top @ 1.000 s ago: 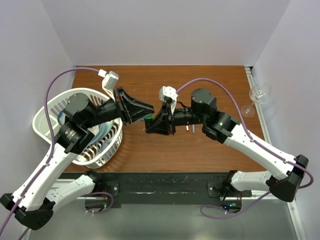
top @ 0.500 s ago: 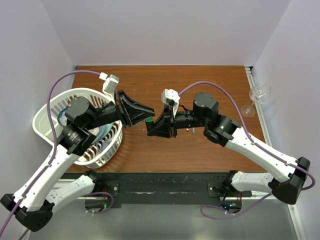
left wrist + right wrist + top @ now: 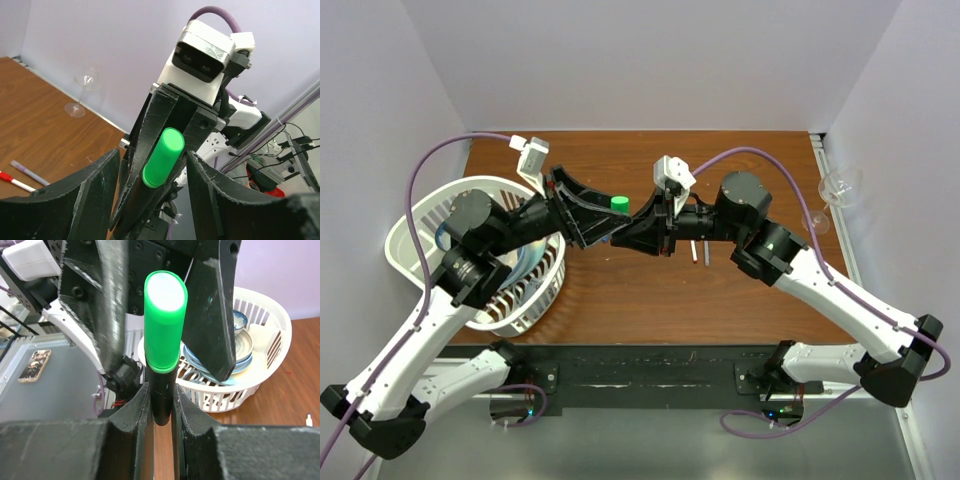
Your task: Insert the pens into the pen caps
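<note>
The right gripper (image 3: 161,390) is shut tight on the black marker (image 3: 161,410). It holds the marker up in the air, just to the right of the basket (image 3: 410,225). The green cap (image 3: 165,325) sits on the end of the marker and sticks out past the gripper.

The left gripper (image 3: 152,160) reaches out from over the basket and meets the right one. It is wide open and holds nothing. One of its fingers (image 3: 112,305) is on each side of the cap, and a gap shows on both sides.

Two thin pens (image 3: 693,250) lie side by side on the counter (image 3: 740,170). They are farther right of the basket than the marker, under the right arm. One has a red end and the other a pale blue end. I cannot tell if those ends are caps.

The basket is white and has bowls (image 3: 240,340) in it. A glass (image 3: 838,188) stands far to the right of the basket, at the edge of the counter.
</note>
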